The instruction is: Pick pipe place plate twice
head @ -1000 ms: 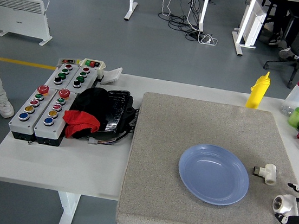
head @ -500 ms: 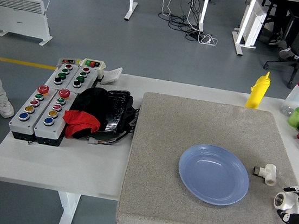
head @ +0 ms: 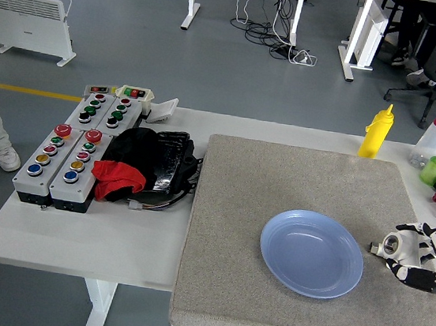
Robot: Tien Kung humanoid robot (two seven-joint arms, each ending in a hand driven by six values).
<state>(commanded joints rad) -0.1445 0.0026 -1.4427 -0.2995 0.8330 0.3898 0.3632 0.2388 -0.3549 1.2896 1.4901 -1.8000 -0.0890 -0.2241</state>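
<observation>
Gripping pipe [head: 390, 246], robot hand [head: 417, 259] nr plate [head: 312, 254]

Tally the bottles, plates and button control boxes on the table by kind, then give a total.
Squeeze bottles: 2 (yellow bottle, clear bottle with red cap)
Plates: 1 (blue plate)
Button control boxes: 4 (near pair, far pair)
Total: 7

One blue plate [head: 312, 254], one white pipe fitting [head: 392, 246], two squeeze bottles [head: 377, 132], four button boxes [head: 66, 158], one mat [head: 280, 178]
</observation>
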